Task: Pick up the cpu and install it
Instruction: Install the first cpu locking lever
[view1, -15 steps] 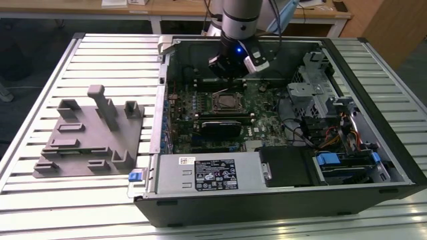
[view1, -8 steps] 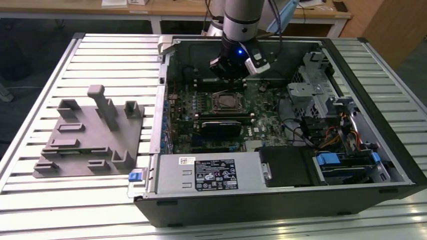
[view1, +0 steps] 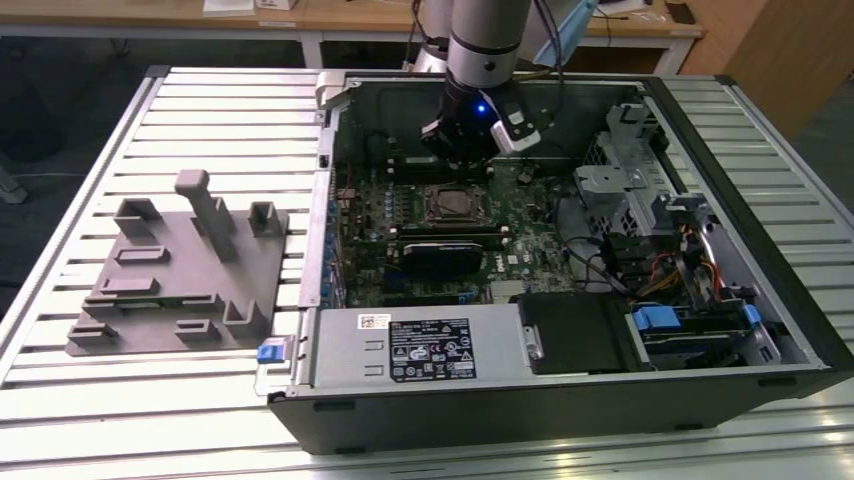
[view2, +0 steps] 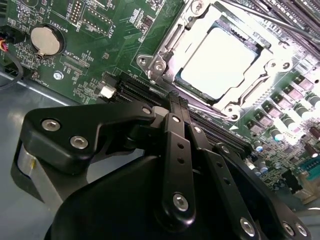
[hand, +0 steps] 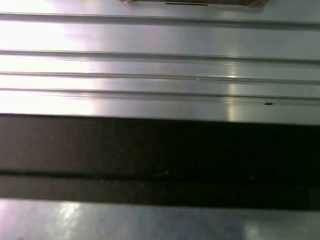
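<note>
Open computer case (view1: 561, 260), lying on its side on a slatted metal table (view1: 200, 110); motherboard (view1: 534, 240) exposed.

Cpu (view2: 220, 62): silvery-white square, seated flat in the socket frame (view2: 165, 47) on the motherboard, in the second wrist view. In the exterior view the socket (view1: 455, 203) sits near the middle of the board.

Gripper (view1: 470, 150): hangs inside the case just above the socket, apart from the cpu and not touching it. In the second wrist view its black linkage (view2: 177, 150) fills the foreground with the cpu beyond it. The claw is shut. Nothing seen in its grasp.

Grey plastic tray (view1: 180, 270): on the table at the exterior view's left, close beside the case.
</note>
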